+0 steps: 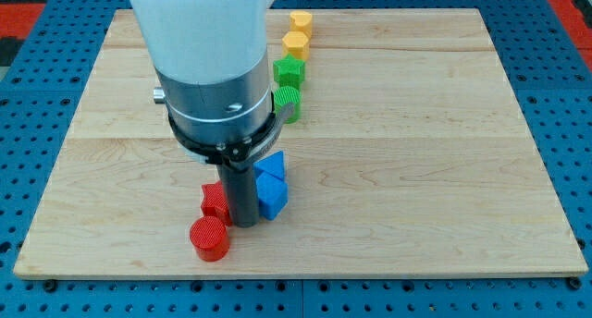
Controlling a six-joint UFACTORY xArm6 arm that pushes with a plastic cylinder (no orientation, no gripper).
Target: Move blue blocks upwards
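Blue plastic blocks (271, 184), two stacked-looking pieces, sit just right of my tip (244, 223) low on the wooden worktop (416, 152); no pincer exists, and I risk dragging the red blocks (214, 220) along.

The arm's upper body (199, 22) runs off the view's top — it hides part of the green cylinder (289, 103), and my tip (244, 224) covers the red star block's (214, 201) right side.

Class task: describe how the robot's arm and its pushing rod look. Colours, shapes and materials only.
The arm has a smooth white rounded casing above a silver metal cylinder with a dark band and small screws. Below it a straight dark grey rod ends in my tip. No cables or markings show.
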